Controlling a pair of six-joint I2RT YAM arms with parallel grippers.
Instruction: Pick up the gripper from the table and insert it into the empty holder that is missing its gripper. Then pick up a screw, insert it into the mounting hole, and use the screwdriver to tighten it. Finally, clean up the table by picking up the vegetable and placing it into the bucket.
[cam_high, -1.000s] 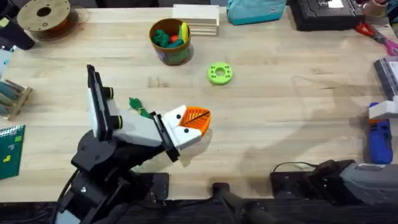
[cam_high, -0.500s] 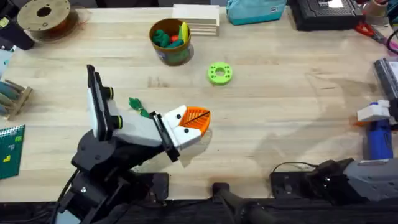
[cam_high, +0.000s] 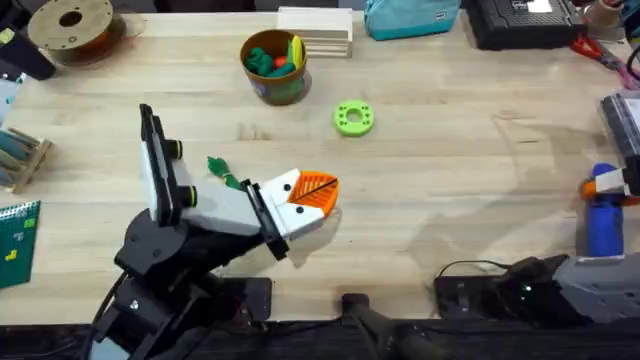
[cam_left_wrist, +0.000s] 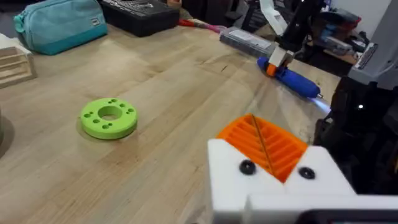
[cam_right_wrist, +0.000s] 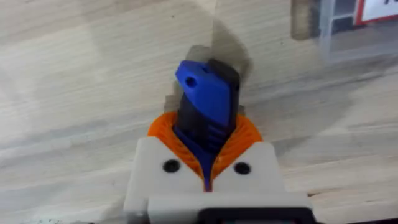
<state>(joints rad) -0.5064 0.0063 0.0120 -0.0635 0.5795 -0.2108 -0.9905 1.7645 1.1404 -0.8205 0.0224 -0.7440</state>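
Observation:
My left gripper (cam_high: 328, 191) hovers low over the table's middle, shut. Its orange ribbed gripper pads (cam_left_wrist: 267, 144) sit together in the white holder blocks (cam_left_wrist: 230, 177), each with a dark screw head. The dark-green vegetable (cam_high: 224, 172) lies on the table just behind the left arm's wrist. At the far right edge my right gripper (cam_high: 612, 183) is shut on the blue screwdriver (cam_high: 602, 228), whose handle (cam_right_wrist: 208, 93) is pinched between orange pads. The olive bucket (cam_high: 262, 88) stands at the back centre, holding red, green and yellow toys.
A lime-green ring (cam_high: 353, 118) lies between the bucket and the left gripper. A teal pouch (cam_high: 410, 18), wooden blocks (cam_high: 318, 28) and a black case (cam_high: 525, 22) line the back edge. A filament spool (cam_high: 72, 25) is at the back left.
The right gripper has shifted slightly at the table's right edge, and the screwdriver has moved a little with it. The left arm has stayed still.

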